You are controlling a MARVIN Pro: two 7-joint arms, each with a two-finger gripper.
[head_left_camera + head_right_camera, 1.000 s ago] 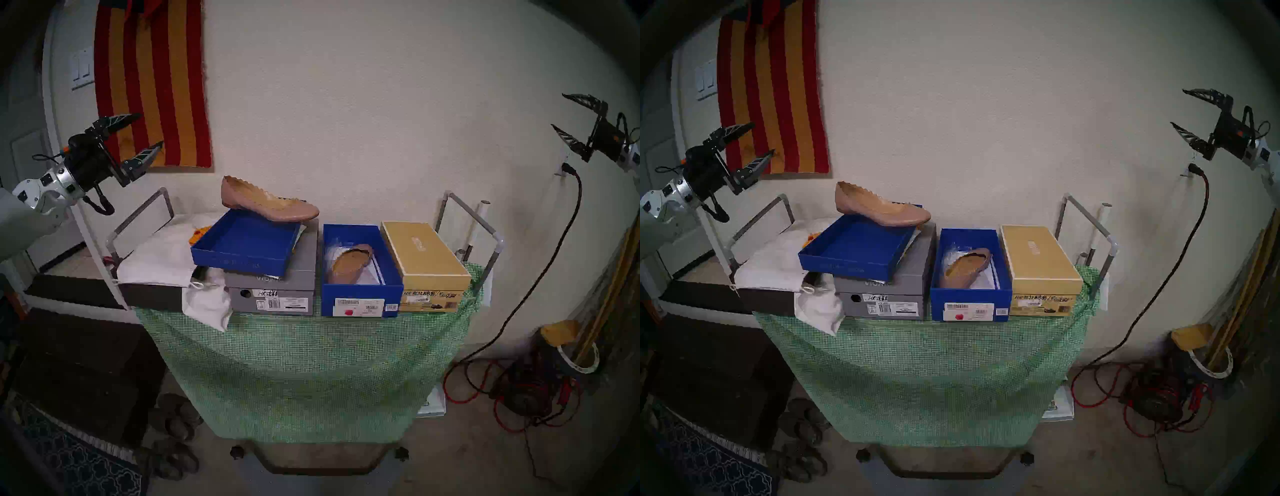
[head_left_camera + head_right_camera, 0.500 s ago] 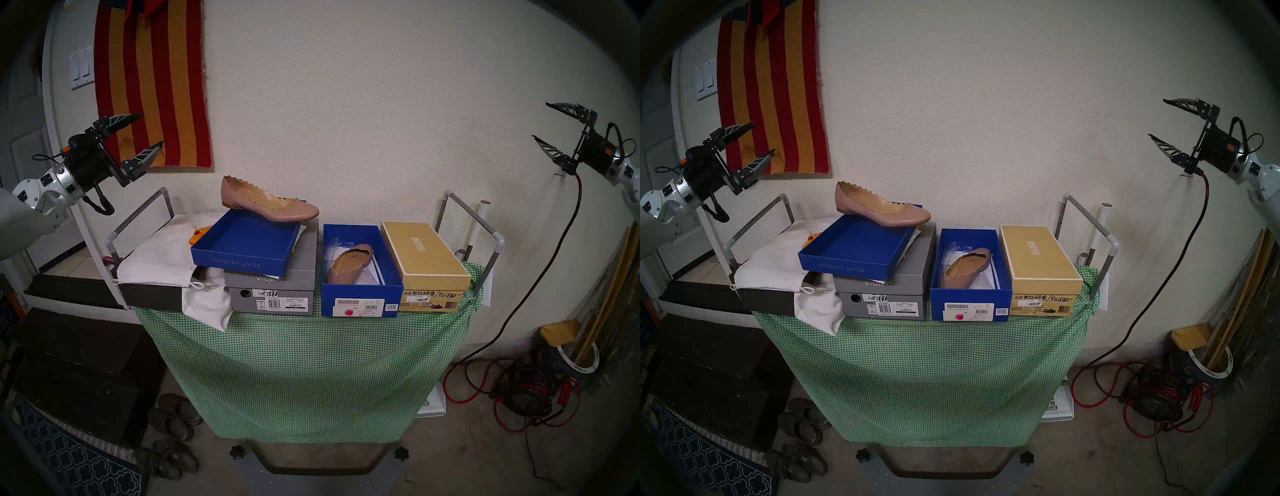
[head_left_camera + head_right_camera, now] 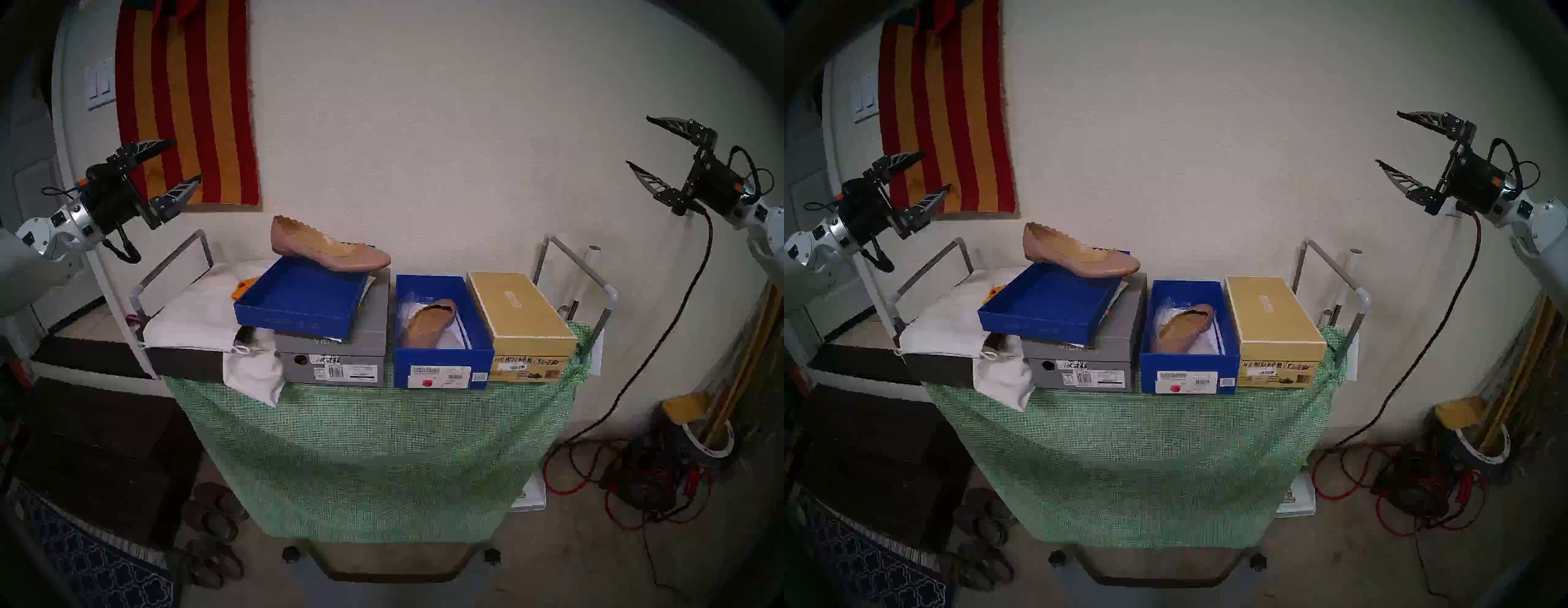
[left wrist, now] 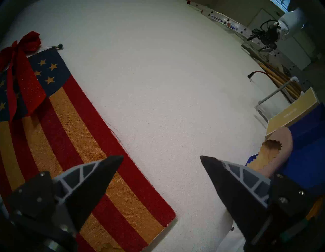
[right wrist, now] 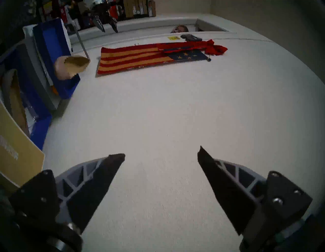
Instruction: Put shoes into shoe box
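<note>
One dusty-pink ballet flat [image 3: 329,250] rests across the far rim of the shallow blue tray [image 3: 297,316] on top of the grey box; it also shows in the left wrist view [image 4: 274,154] and the right wrist view [image 5: 70,66]. The second flat [image 3: 428,322] lies inside the deep royal-blue shoe box [image 3: 441,365], which stands open with white labels and a pink mark on its front. My left gripper [image 3: 186,161] is open and empty, high at the left of the cart. My right gripper [image 3: 636,142] is open and empty, high at the right.
A grey box [image 3: 335,365] carries the tray. A closed tan box [image 3: 522,322] stands right of the shoe box. White cloth bags [image 3: 199,318] lie on a dark box at the left. Cart handles [image 3: 572,263] rise at both ends. A cable [image 3: 679,305] and grey clogs [image 3: 216,513] are beside the cart.
My right gripper has moved left, toward the cart, staying open. My left gripper and both shoes have barely moved.
</note>
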